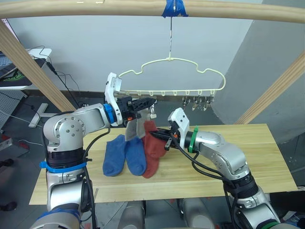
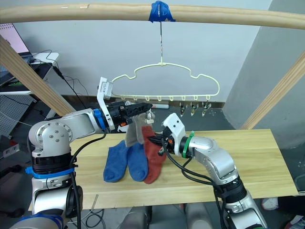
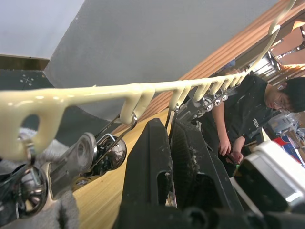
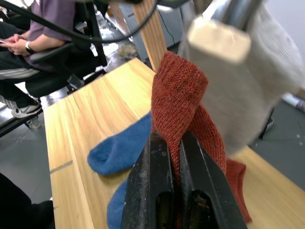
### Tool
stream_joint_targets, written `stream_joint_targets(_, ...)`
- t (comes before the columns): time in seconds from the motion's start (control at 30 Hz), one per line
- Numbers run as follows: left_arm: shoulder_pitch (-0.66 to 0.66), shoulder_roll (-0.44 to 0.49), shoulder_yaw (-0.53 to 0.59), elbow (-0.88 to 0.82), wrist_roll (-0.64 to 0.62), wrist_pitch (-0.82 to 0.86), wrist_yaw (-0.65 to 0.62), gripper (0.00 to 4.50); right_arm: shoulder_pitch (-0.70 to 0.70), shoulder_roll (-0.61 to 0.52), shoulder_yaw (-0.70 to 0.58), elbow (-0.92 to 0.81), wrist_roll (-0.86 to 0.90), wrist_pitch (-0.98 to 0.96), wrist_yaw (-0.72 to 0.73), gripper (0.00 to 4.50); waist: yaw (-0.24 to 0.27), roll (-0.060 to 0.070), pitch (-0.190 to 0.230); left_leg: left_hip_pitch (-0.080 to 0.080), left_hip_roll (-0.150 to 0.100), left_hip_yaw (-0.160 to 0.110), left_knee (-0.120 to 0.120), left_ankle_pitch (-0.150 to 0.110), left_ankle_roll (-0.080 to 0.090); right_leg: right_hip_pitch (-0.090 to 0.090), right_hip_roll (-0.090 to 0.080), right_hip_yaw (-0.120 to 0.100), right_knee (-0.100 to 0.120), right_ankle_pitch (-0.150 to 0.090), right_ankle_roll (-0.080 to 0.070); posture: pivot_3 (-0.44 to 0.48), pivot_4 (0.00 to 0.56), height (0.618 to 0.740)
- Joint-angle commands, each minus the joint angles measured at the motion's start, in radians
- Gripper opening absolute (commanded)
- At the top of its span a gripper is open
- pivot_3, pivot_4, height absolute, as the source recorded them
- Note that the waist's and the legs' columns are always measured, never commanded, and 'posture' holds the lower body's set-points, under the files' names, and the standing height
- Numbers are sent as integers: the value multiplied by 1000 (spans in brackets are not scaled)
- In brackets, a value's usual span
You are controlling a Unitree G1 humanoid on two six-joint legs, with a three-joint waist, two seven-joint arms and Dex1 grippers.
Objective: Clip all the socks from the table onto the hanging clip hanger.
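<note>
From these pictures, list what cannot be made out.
- Left gripper: what its shut fingers pinch at the hanger; too small in the eye views.
- Grey sock: whether clipped; the gripper hides its top.

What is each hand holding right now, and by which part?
The right hand pinches a rust-red sock by a raised fold. The left hand is shut at the clip hanger, beside a clip.

Right half of table (image 1: 248,152) lies bare; I have free passage there. Left side crowded: blue socks (image 1: 125,155), red sock (image 1: 153,145). Grey sock (image 1: 136,129) hangs just beside it under hanger (image 1: 171,78), blocking that approach.
</note>
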Motion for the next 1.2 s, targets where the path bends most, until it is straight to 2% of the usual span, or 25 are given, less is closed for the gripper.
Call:
stream_joint_targets(0.03,7,9,-6,-17,-3,9,3,0,-18,0,2,1,0,-39,14,47,0,0,0,0,0,0,0,0,0,0,0,0,0,0,0,-50,162,740)
stream_joint_targets(0.2,17,16,-14,-27,-5,15,-5,0,-37,0,-15,3,12,-41,10,47,0,0,0,0,0,0,0,0,0,0,0,0,0,0,0,-53,165,740)
stream_joint_targets(0.3,34,45,-63,-54,31,-11,-34,0,-43,1,-27,-7,25,-31,8,47,0,0,0,0,0,0,0,0,0,0,0,0,0,0,0,-53,165,740)
stream_joint_targets(0.77,35,39,-64,-51,18,-15,-41,0,-90,-3,-60,-4,49,-11,1,47,-1,0,0,0,0,0,0,0,0,0,0,0,0,0,0,-63,169,740)
stream_joint_targets(1.1,61,66,-99,-82,47,-95,-102,0,-98,-8,-70,4,58,-8,-2,47,0,0,0,0,0,0,0,0,0,0,0,0,0,0,0,-62,170,740)
stream_joint_targets(1.13,61,62,-94,-85,34,-92,-105,678,-98,-10,-70,8,54,-11,-1,0,0,0,0,0,0,0,0,0,0,0,0,0,0,0,0,-59,167,740)
stream_joint_targets(1.2,62,61,-83,-94,13,-78,-102,1195,-99,-14,-54,29,24,-37,-8,0,0,0,0,0,0,0,0,0,0,0,0,0,0,0,0,-56,167,740)
